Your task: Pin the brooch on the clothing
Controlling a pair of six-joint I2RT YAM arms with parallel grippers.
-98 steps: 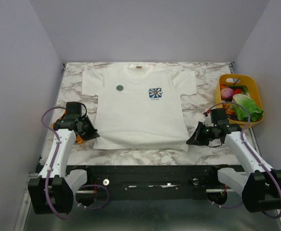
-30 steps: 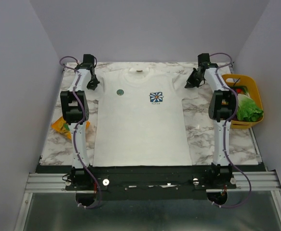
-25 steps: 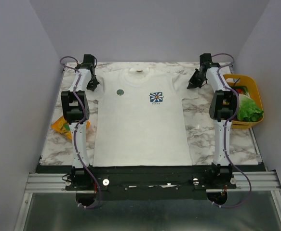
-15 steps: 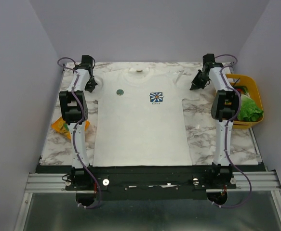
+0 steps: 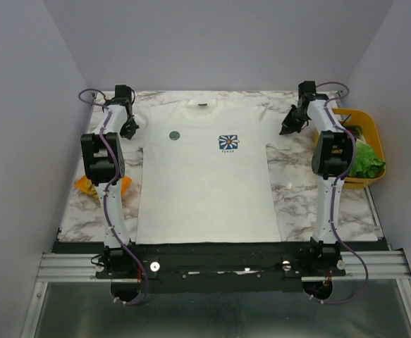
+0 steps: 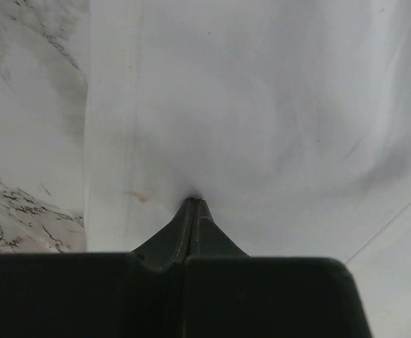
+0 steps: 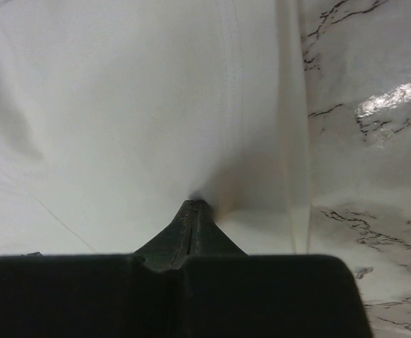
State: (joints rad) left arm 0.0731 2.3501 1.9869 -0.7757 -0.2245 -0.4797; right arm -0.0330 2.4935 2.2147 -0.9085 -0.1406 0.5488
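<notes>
Top external view: T-shirt (image 5: 205, 190) touched at both sleeves

The left gripper (image 5: 129, 129) and right gripper (image 5: 287, 127) each had jaws closed empty, tips resting on the sleeve cloth, one at either side. The brooch (image 5: 175, 134) lay on the chest, left of the blue flower print (image 5: 227, 141), apart from both grippers.

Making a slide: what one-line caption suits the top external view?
Left hand and right hand touch the sleeves of a flat white T-shirt, green brooch on its chest.
</notes>
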